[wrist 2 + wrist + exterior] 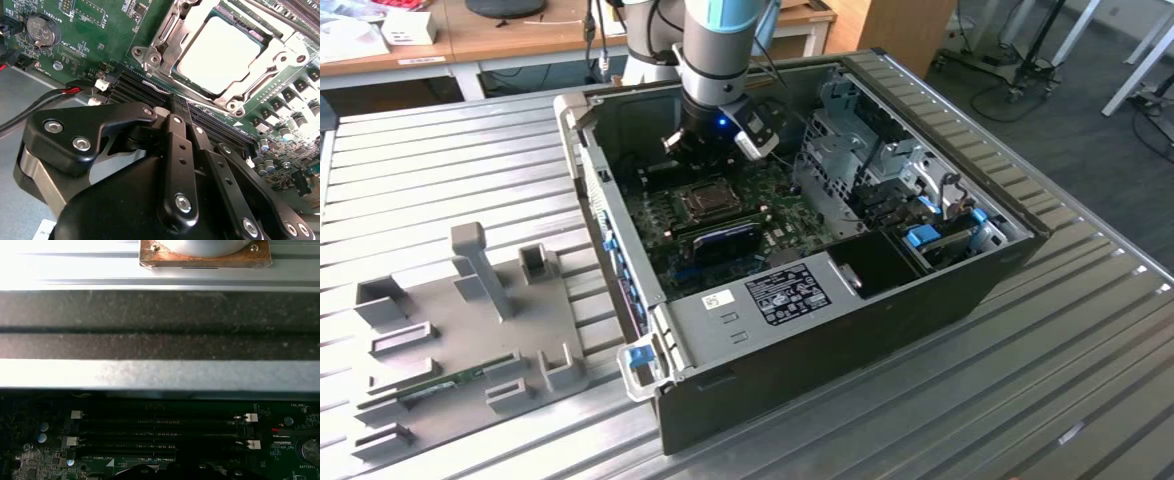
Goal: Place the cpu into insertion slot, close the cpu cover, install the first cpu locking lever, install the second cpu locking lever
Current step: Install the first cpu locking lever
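The claw (186,107) hangs with its fingers pressed together, holding nothing (close by the memory slots (145,86)). The cpu (220,52) sits in the insertion slot (707,203), at the centre of the exterior view, with the cpu cover (167,37) down around it.

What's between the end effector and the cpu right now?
In the second wrist view, a row of long black memory slots lies between the end effector and the cpu.
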Robot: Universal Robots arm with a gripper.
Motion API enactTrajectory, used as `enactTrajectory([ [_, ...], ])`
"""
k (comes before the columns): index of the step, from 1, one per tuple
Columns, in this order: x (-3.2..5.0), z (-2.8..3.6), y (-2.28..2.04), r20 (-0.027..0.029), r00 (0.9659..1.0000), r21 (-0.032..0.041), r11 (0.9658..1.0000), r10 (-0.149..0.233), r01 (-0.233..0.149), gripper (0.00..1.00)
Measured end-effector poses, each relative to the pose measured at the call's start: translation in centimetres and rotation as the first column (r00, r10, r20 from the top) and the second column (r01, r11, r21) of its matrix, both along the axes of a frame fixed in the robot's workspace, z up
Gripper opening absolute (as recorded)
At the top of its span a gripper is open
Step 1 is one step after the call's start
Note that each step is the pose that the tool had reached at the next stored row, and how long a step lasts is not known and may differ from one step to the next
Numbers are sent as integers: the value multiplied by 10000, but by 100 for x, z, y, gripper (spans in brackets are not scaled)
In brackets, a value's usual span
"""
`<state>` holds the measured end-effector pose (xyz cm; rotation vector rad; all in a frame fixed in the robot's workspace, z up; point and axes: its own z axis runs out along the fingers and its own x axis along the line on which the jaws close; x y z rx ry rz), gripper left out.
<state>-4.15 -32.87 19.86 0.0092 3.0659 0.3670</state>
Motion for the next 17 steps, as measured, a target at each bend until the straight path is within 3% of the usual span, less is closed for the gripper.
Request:
enactTrajectory([
  [13,0,-17,-3,-2,10000,-19,10000,-10,10,10],
  [17,3,-20,-2,-1,9998,-18,9998,-216,215,10],
])
